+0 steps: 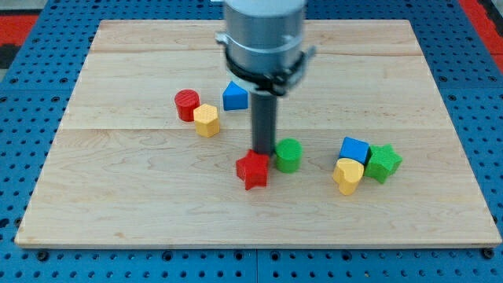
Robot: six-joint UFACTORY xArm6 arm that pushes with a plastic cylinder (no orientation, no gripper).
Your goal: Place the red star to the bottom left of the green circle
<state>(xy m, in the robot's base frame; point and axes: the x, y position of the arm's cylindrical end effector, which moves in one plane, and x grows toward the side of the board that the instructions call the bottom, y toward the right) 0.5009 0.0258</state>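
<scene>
The red star [252, 170] lies on the wooden board [118, 204] just below the middle. The green circle [288, 155] stands close to its upper right, almost touching it. My tip [262, 152] comes down at the star's top edge, just left of the green circle, and seems to touch the star. The rod rises from there to the grey arm head at the view's top.
A red cylinder [187, 104] and a yellow hexagon [207, 120] sit at the left of centre. A blue triangle-like block [234, 96] lies left of the rod. At the right are a blue cube [354, 148], a yellow heart [348, 174] and a green star [383, 163].
</scene>
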